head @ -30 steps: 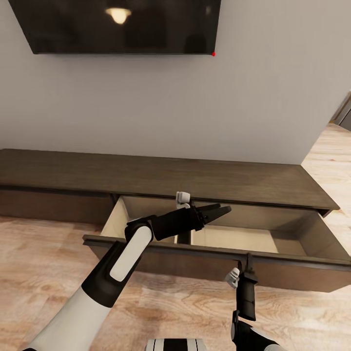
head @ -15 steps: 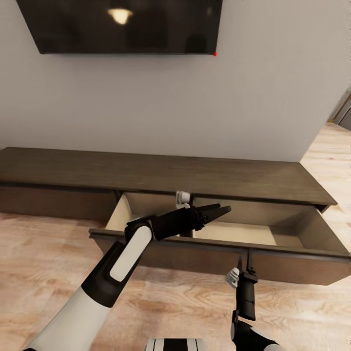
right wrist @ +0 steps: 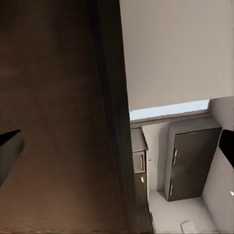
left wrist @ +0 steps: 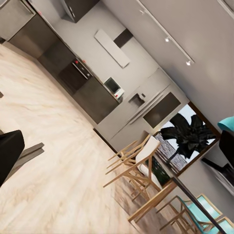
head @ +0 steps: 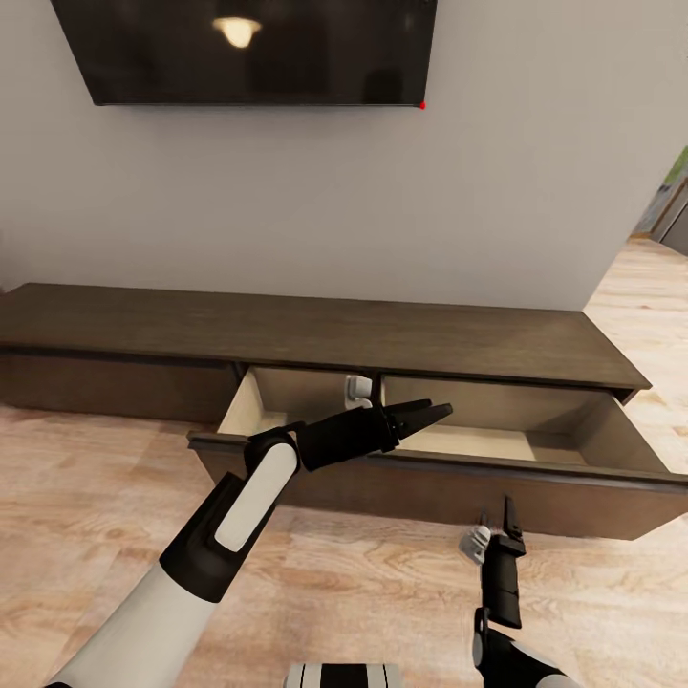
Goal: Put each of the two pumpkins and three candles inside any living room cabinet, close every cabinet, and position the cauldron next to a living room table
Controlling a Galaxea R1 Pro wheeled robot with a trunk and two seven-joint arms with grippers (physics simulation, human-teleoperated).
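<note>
Head view
cabinet (head: 315,334): long, low and dark brown, set against the far grey wall (head: 382,191), running from the left edge almost to the right.
drawer (head: 430,478): pulled out toward the robot on the cabinet's right half; pale beige inside, a divider near its middle; what shows of the inside is bare.
left gripper (head: 435,414): hangs over the drawer's near front edge, pointing right, its two dark fingers spread wide with nothing between them.
right gripper (head: 507,508): low and near, on the floor side of the drawer front, pointing up at it; fingers spread wide apart, nothing between them.
television (head: 258,48): dark screen on the wall above the cabinet, a lamp reflected in it.
floor (head: 96,497): light wood planks.

Left wrist view
room: a far kitchen wall with dark units (left wrist: 73,73), wooden chairs (left wrist: 136,165) and a plant by a window (left wrist: 187,134).
fingers: two dark tips, one at the left and one at the right frame edge.

Right wrist view
cabinet: dark brown wood surface (right wrist: 53,122) seen close.
beyond: pale wall and a dark door (right wrist: 190,156).
fingers: a dark tip (right wrist: 7,151) at the left edge and one at the right; spread wide.
</note>
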